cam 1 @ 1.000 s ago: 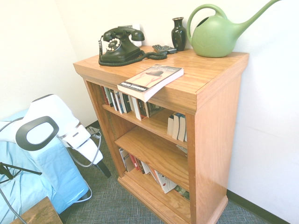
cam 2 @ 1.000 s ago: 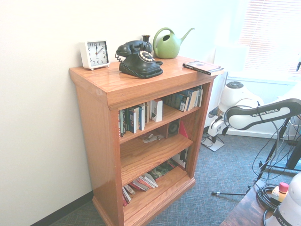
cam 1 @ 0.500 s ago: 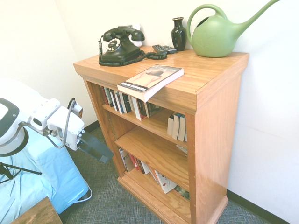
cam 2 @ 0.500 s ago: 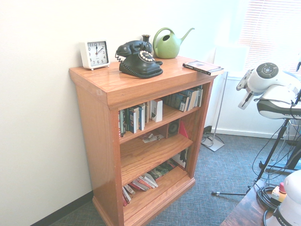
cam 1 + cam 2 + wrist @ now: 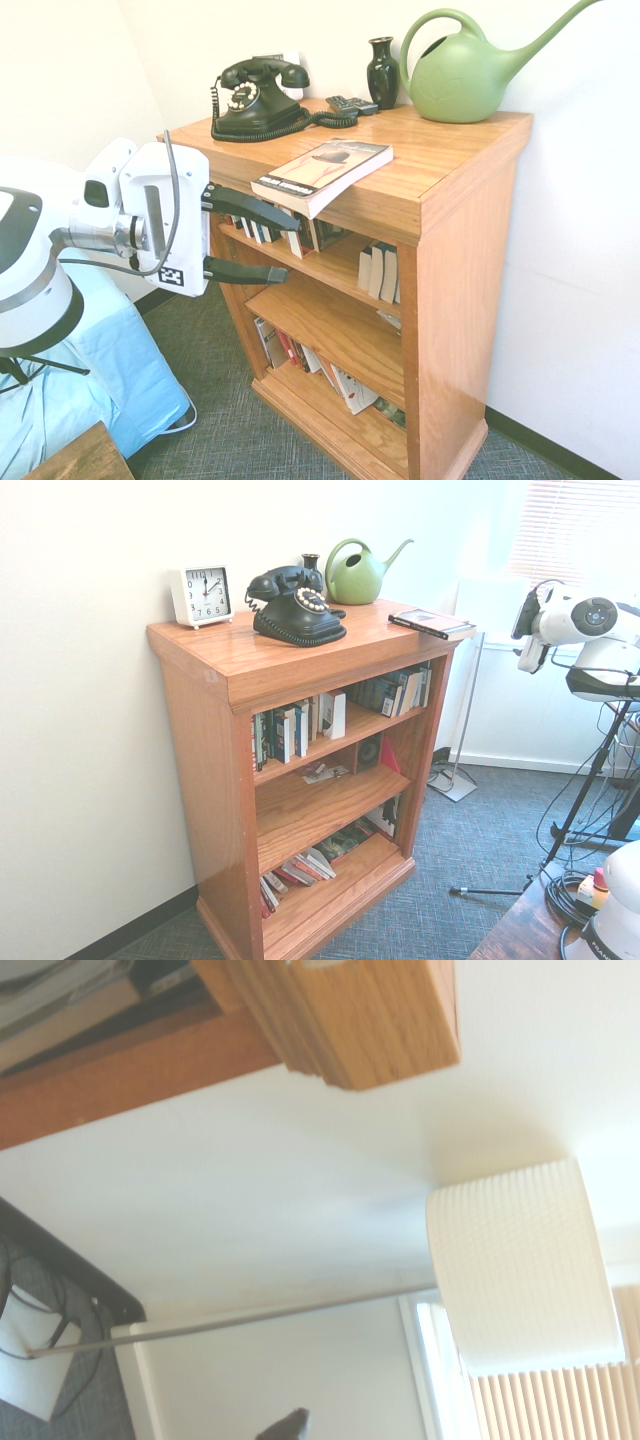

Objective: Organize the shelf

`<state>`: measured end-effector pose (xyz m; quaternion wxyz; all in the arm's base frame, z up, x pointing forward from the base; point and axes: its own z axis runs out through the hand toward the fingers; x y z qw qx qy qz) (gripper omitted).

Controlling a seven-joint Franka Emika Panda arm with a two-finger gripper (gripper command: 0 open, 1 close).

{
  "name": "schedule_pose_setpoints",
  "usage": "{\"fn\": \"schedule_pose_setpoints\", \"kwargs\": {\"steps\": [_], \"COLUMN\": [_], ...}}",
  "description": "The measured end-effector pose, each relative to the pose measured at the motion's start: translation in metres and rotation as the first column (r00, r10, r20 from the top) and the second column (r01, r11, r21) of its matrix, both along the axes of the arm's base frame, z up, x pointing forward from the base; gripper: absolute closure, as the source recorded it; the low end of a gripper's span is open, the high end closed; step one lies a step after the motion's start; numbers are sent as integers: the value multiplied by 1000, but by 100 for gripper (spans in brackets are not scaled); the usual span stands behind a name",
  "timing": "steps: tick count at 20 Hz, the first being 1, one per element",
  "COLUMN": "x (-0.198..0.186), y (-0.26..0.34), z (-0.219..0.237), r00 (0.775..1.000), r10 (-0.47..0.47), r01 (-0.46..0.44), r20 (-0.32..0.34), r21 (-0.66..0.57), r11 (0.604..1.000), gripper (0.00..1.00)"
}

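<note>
The shelf is a honey-coloured oak bookcase against the wall, also seen in the second exterior view; its top corner fills the upper part of the wrist view. A paperback book lies flat on its top and overhangs the front edge, at the right end in the other view. My gripper is held level in front of the upper tier, just below that book, its fingers wide open with nothing between them. From the other side the gripper hangs in the air to the right of the shelf.
On the top stand a black dial telephone, a dark vase, a green watering can and a white clock. Books fill the upper tier and lie on the bottom one. A floor lamp stands beside the shelf.
The arm has swung up from lower down. The gripper has turned from pointing downward to level, with its fingers now toward the shelf's upper tier. It has stayed open.
</note>
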<state>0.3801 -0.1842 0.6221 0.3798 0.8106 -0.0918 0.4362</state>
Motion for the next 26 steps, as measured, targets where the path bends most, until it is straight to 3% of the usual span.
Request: {"fn": "schedule_pose_setpoints", "kwargs": {"steps": [5,10,15,19,26], "x": [6,5,24,46,90], "y": [19,18,29,36,44], "z": [-22,-27,-28,-24,-16], "r00": [987,958,915,883,859], "r10": [157,287,403,469,512], "r01": [-159,-286,-402,-468,-510], "r20": [-25,-5,-2,3,-3], "r21": [-51,-84,-71,-66,-89], "r11": [986,955,913,881,855], "gripper": [0,0,0,0,0]}}
